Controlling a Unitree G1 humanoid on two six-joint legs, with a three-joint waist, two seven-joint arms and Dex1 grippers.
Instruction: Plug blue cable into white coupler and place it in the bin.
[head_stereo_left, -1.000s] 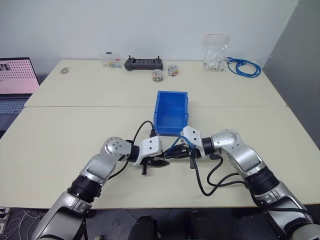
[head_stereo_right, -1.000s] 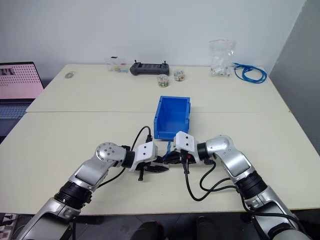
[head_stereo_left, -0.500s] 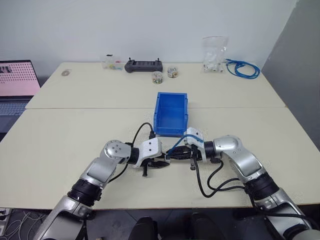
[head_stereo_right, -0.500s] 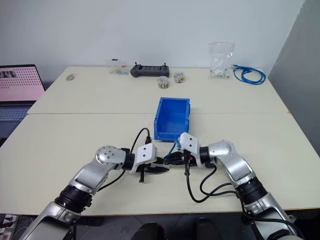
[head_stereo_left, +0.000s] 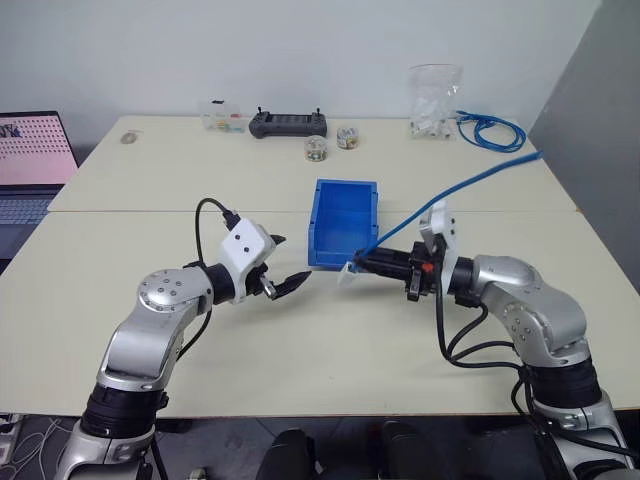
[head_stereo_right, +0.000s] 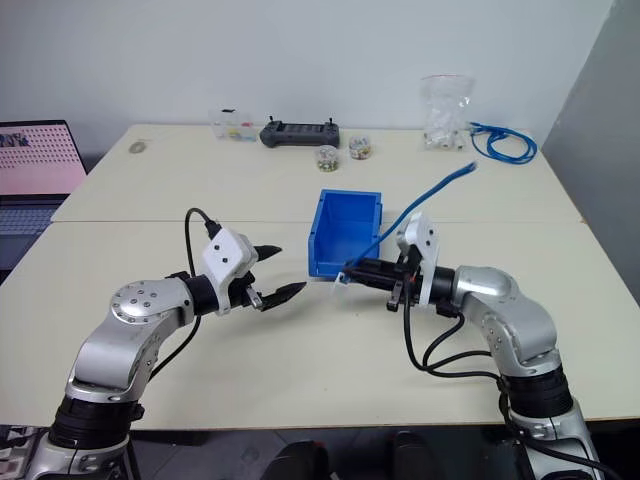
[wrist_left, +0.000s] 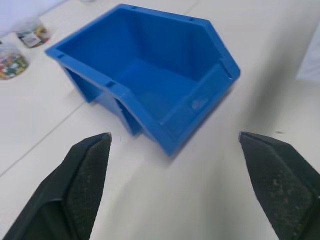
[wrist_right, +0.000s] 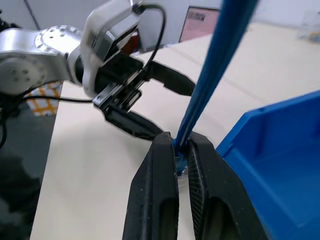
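My right gripper (head_stereo_left: 362, 262) is shut on the blue cable (head_stereo_left: 455, 192), which rises stiffly up and to the right from its fingertips. A small pale block, the white coupler (head_stereo_left: 346, 270), sits at the cable's end just past those fingertips. It hangs above the table right at the front lip of the bin (head_stereo_left: 343, 225), a bright-blue open box. My left gripper (head_stereo_left: 292, 258) is open and holds nothing, a short way left of the coupler. The left wrist view looks between its spread fingers (wrist_left: 90, 165) at the bin (wrist_left: 150, 75).
Along the table's far edge lie a black controller (head_stereo_left: 288, 124), two small jars (head_stereo_left: 315, 150), a clear box (head_stereo_left: 225, 118), a clear bag (head_stereo_left: 432, 100) and a coiled blue cable bundle (head_stereo_left: 490, 132). A laptop (head_stereo_left: 35, 165) stands at the far left.
Both hands have risen off the table. My left gripper has opened and drawn away to the left. My right gripper has lifted the cable end, which now points at the bin's front.
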